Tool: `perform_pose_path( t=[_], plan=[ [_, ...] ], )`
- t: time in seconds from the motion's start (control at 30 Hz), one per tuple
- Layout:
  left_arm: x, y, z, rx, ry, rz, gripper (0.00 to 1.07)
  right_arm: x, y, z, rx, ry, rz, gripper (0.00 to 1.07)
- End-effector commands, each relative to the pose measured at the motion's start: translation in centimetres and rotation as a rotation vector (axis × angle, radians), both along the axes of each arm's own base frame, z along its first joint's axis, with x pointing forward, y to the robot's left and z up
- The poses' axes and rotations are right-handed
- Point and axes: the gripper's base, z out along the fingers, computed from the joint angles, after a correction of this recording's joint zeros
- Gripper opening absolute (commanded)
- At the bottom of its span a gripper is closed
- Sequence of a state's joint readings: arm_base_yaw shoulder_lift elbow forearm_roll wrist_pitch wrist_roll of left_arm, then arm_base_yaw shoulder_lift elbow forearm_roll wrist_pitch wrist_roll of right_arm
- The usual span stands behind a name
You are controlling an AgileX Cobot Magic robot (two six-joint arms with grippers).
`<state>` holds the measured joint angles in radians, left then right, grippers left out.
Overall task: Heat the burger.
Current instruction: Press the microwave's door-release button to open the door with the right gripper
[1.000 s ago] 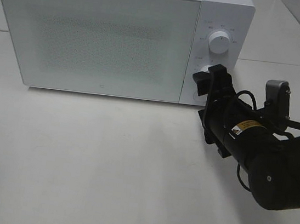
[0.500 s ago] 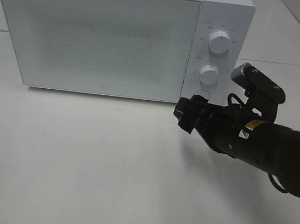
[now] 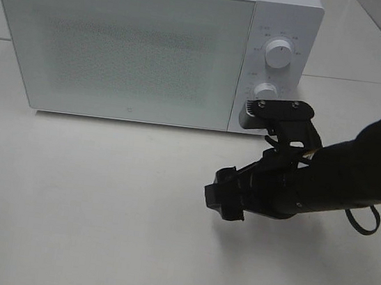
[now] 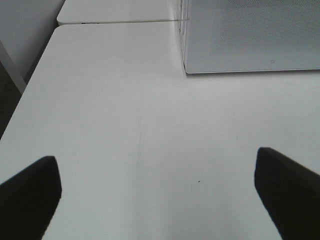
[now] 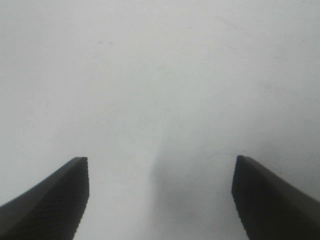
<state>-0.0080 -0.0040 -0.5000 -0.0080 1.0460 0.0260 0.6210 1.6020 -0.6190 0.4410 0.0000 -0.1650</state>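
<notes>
- Burger: it shows in no view. The microwave (image 3: 133, 43) has its door (image 3: 119, 45) shut, and the speckled panel does not show what is behind it.
- Right gripper (image 3: 224, 199): the jaws stand well apart with nothing between them. In the wrist view only bare table (image 3: 97, 207) shows between the two dark fingers (image 5: 55, 200), with a soft shadow there.
- Open room, right side: the white surface ahead of the fingertips and to either side of them is free. The microwave's front stands well behind the gripper, toward its wrist.
- Right arm pose: the forearm (image 3: 347, 177) reaches in from the far right and slopes down toward the table, with the gripper leading and low over the surface. The wrist camera bracket (image 3: 279, 110) rides on its upper side, and a cable loop (image 3: 363, 221) hangs beneath it.
- Controls: the bracket overlaps the bottom of the control panel, just below the lower dial (image 3: 266, 91). The upper dial (image 3: 279, 55) is unobstructed.
- Left gripper (image 4: 157, 170): it is fully open and holds nothing. Ahead of it lies bare table. The microwave's lower front corner (image 4: 186, 70) is farther ahead on one finger's side, and the table's edge (image 4: 30, 85) runs along the other.
- Hard to make out: the left arm lies outside the high view. The right arm's base is cut off at the frame's edge, and the dial markings are too small to read.
</notes>
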Motion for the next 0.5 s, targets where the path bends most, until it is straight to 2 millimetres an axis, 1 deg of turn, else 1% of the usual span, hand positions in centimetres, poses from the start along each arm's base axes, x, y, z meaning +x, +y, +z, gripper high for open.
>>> perform_pose_path(
  t=[0.03, 0.07, 0.1, 0.17, 0.23, 0.33, 0.37, 0.43, 0.5],
  plan=[
    [-0.3, 0.0, 0.0, -0.004, -0.033, -0.001, 1.01, 0.0, 0.5, 0.9, -0.046, 0.062, 0.098, 0.76],
    [-0.3, 0.0, 0.0, -0.004, -0.033, -0.001, 1.01, 0.0, 0.5, 0.9, -0.046, 0.062, 0.098, 0.76],
    [-0.3, 0.0, 0.0, -0.004, -0.033, -0.001, 1.01, 0.0, 0.6, 1.3, -0.083, 0.103, 0.151, 0.76],
    [-0.3, 0.0, 0.0, -0.004, -0.033, -0.001, 1.01, -0.1, 0.7, 1.5, -0.104, 0.127, 0.177, 0.76],
    [-0.3, 0.0, 0.0, -0.004, -0.033, -0.001, 1.01, -0.4, 0.6, 2.1, -0.172, 0.222, 0.248, 0.76],
    [-0.3, 0.0, 0.0, -0.004, -0.033, -0.001, 1.01, -0.4, 0.7, 2.4, -0.181, 0.237, 0.256, 0.76],
    [-0.3, 0.0, 0.0, -0.004, -0.033, -0.001, 1.01, -0.6, 0.7, 2.7, -0.199, 0.284, 0.272, 0.76],
    [-0.3, 0.0, 0.0, -0.004, -0.033, -0.001, 1.01, -0.6, 0.7, 2.9, -0.205, 0.302, 0.278, 0.76],
    [-0.3, 0.0, 0.0, -0.004, -0.033, -0.001, 1.01, -1.1, 0.6, 3.8, -0.241, 0.413, 0.305, 0.76]
  ],
)
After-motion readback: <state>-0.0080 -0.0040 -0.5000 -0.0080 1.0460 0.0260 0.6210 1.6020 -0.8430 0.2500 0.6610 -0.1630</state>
